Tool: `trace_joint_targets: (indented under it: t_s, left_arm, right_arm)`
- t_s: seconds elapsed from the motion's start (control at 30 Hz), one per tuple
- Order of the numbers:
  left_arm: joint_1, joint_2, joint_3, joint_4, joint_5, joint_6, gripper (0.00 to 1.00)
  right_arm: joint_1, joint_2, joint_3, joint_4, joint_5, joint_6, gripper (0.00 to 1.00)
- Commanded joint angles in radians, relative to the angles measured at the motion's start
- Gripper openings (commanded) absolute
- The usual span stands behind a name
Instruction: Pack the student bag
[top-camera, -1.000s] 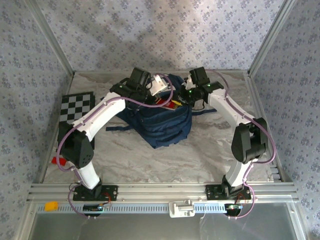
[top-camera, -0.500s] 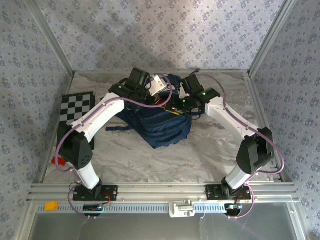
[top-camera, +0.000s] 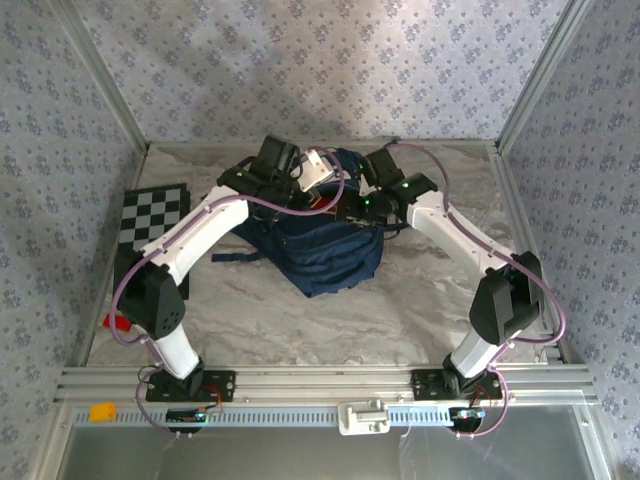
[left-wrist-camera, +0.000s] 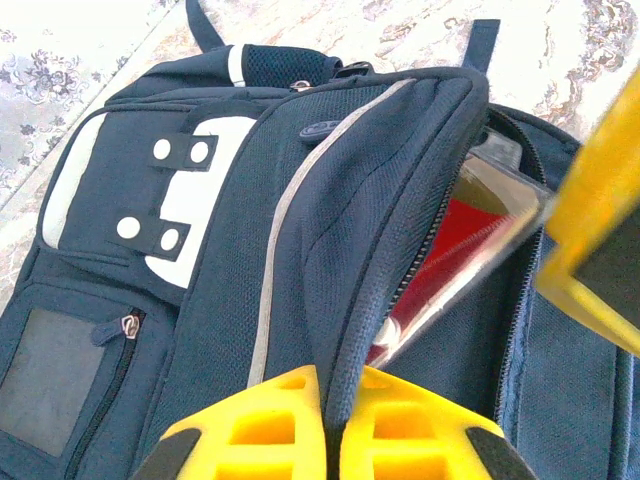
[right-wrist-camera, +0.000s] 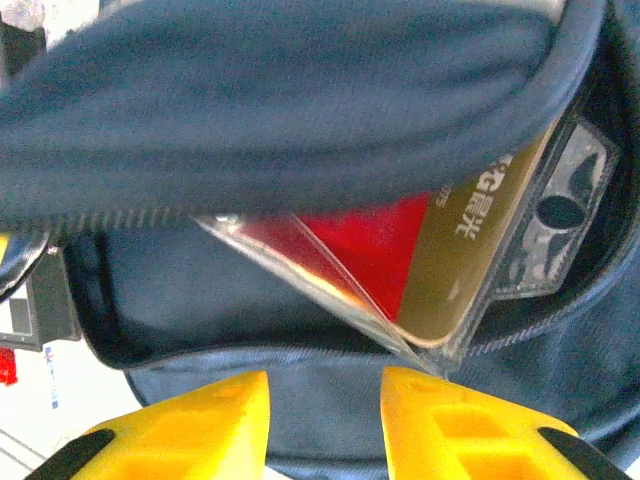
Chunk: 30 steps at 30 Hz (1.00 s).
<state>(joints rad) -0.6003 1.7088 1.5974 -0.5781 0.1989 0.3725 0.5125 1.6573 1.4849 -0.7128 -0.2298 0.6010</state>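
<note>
Gold-and-red clear-cased pack (right-wrist-camera: 470, 250) with white Chinese lettering (right-wrist-camera: 482, 205) inside student bag (right-wrist-camera: 250, 90)

The marbled grey-white table (top-camera: 300, 320) carries a bag (top-camera: 330, 250) lying near its middle, toward the back. A black-and-white checkerboard (top-camera: 150, 212) lies flat at the left edge, and a small red thing (top-camera: 115, 322) sits nearer, also at the left edge.
</note>
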Motion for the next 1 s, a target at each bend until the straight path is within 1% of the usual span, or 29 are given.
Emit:
trace_joint_targets:
  t_s: [0.0,0.07,0.13,0.2,0.3,0.43,0.5,0.6,0.7,0.8,0.9,0.97]
  left_arm:
    - [-0.006,-0.087,0.019,0.022,0.063,-0.013,0.00]
    - [-0.006,-0.091,0.021,0.022,0.057,-0.012,0.00]
    - [-0.005,-0.096,0.020,0.023,0.053,-0.011,0.00]
    - [-0.005,-0.097,0.021,0.021,0.047,-0.010,0.00]
    - [-0.004,-0.100,0.017,0.022,0.045,-0.010,0.00]
    - [-0.006,-0.094,0.021,0.024,0.049,-0.013,0.00]
    - [-0.006,-0.092,0.023,0.022,0.049,-0.012,0.00]
    - [-0.004,-0.092,0.022,0.021,0.050,-0.011,0.00]
    - [-0.005,-0.086,0.028,0.015,0.050,-0.014,0.00]
    - [-0.005,-0.089,0.033,0.007,0.053,-0.015,0.00]
    - [-0.005,-0.095,0.026,0.014,0.054,-0.017,0.00]
    - [-0.006,-0.095,0.027,0.015,0.059,-0.021,0.00]
  right_arm:
    - [-0.029,0.049,0.073,0.055,0.016,-0.052,0.34]
    - [-0.033,0.074,0.084,0.065,0.013,-0.067,0.31]
    - [-0.043,0.087,0.079,0.092,-0.036,-0.085,0.28]
    - [-0.045,0.068,0.076,0.094,-0.055,-0.113,0.28]
    - [-0.045,-0.009,0.054,0.075,-0.004,-0.135,0.30]
    - [-0.068,-0.073,0.003,0.023,0.066,-0.090,0.31]
    - [-0.066,-0.078,-0.030,0.010,0.042,-0.084,0.30]
    - [-0.036,-0.091,-0.093,0.066,0.004,-0.071,0.29]
    - [-0.016,-0.062,-0.098,0.079,-0.008,-0.065,0.26]
    - [-0.034,-0.038,-0.095,0.079,-0.005,-0.074,0.23]
    - [-0.056,-0.005,-0.076,0.107,0.023,-0.092,0.20]
    - [-0.061,0.033,-0.022,0.100,0.064,-0.127,0.18]
